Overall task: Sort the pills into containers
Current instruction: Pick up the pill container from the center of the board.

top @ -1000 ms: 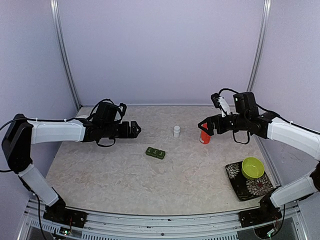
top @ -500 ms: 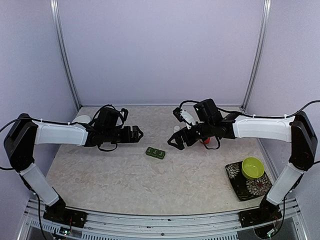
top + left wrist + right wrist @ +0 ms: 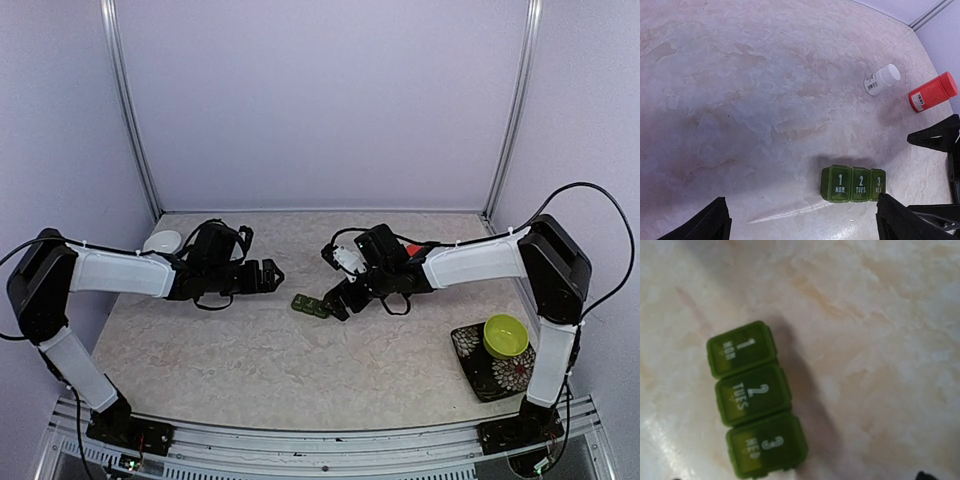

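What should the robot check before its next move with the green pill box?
1. The right gripper is open and close to the pill box: ok.
2. The left gripper is open and holds nothing: ok.
3. The pill box lids are open for pills: not ok, all three are shut.
4. The white bottle and the red bottle are uncapped: not ok, both caps are on.
5. There are pills inside the bottles: cannot tell.
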Robot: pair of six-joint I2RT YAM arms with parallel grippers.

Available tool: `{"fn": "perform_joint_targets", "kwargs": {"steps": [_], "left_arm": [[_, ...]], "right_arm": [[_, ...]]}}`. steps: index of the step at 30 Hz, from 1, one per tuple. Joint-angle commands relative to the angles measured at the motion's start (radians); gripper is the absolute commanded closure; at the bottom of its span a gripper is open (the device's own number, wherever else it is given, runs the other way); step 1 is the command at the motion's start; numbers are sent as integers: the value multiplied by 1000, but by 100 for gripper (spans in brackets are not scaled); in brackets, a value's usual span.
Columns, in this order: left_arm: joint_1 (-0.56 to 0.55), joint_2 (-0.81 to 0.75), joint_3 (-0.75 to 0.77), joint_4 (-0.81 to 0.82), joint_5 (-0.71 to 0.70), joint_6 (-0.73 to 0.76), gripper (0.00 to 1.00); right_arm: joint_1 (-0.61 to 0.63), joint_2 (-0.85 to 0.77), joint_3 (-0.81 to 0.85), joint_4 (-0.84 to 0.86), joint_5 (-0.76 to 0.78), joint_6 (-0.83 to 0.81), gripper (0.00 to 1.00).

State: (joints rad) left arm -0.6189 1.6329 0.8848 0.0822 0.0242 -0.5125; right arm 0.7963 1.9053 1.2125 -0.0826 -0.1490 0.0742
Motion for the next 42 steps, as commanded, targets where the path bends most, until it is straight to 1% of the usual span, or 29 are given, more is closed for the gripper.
{"fn": "perform_joint_targets", "kwargs": {"steps": [1, 11, 19, 27, 34, 35, 37, 42], "left_arm": [[-5, -32, -19, 9, -13, -9, 1], [-5, -69, -45, 9, -21, -32, 1], [-4, -79, -60, -2, -26, -52, 1], [-3, -81, -62, -6, -18, -56, 1], [-4, -81, -60, -9, -12, -55, 1], [-3, -79, -60, -9, -11, -55, 1], [-2, -78, -60, -10, -8, -54, 1], [-3, -76, -60, -12, -6, -52, 1]], "right_arm": [[24, 45, 25, 60, -3, -40, 0], [32, 110, 78, 42, -27, -59, 0], [73, 161, 90, 31, 46, -120, 1], [76, 201, 103, 40, 109, -130, 4], [74, 234, 122, 61, 124, -159, 12], [74, 236, 124, 65, 117, -163, 15], [72, 238, 124, 74, 105, -173, 24], [70, 238, 124, 83, 76, -191, 30]]}}
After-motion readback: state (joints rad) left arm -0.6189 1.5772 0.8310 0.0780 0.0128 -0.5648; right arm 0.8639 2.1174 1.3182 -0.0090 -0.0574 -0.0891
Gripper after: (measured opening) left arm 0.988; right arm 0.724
